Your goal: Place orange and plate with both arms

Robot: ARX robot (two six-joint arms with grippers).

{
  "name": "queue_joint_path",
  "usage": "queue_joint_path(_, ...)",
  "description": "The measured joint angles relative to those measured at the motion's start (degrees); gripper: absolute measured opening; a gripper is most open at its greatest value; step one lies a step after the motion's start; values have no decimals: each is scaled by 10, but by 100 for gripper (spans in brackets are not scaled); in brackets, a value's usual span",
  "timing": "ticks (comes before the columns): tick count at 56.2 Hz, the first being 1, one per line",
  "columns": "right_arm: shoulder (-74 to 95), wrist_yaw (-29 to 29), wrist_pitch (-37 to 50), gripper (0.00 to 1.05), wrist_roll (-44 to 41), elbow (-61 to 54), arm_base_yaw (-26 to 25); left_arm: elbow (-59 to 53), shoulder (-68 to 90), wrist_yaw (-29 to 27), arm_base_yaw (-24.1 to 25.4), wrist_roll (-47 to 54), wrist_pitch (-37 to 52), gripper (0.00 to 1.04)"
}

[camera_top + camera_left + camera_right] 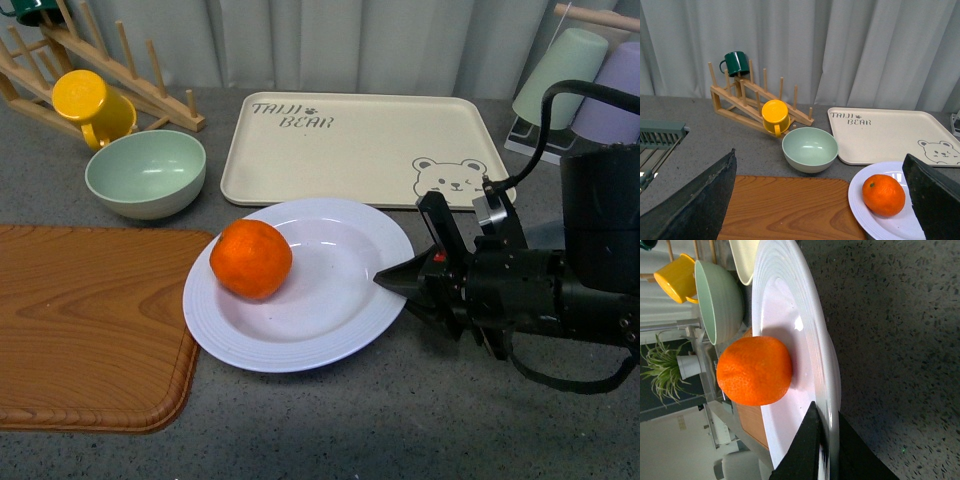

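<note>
On your left, the left tool (819, 155) is released, its fingers spread wide and holding nothing, with the wooden board (90, 320) beneath it. Right beside the board, the plate (330, 330) is held at a tilt over the grey table (330, 430), and the orange (251, 259) rests on its left side. At the plate's right rim, the right tool (388, 282) is clenched on the edge.

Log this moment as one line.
orange: on plate | right gripper: shut on plate rim | left gripper: open, holding nothing
</note>
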Motion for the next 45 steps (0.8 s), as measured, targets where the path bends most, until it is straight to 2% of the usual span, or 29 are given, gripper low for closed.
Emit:
queue_joint_path(13, -1, -5, 175, 1, 69, -51, -23, 0, 0, 0, 0, 0, 0, 98)
queue_joint_path(23, 0, 11, 245, 1, 116, -47, -14, 0, 0, 0, 0, 0, 0, 98)
queue_joint_path(33, 17, 35, 266, 1, 147, -2, -5, 0, 0, 0, 0, 0, 0, 98)
queue_joint_path(45, 71, 103, 279, 1, 186, 76, 7, 0, 0, 0, 0, 0, 0, 98)
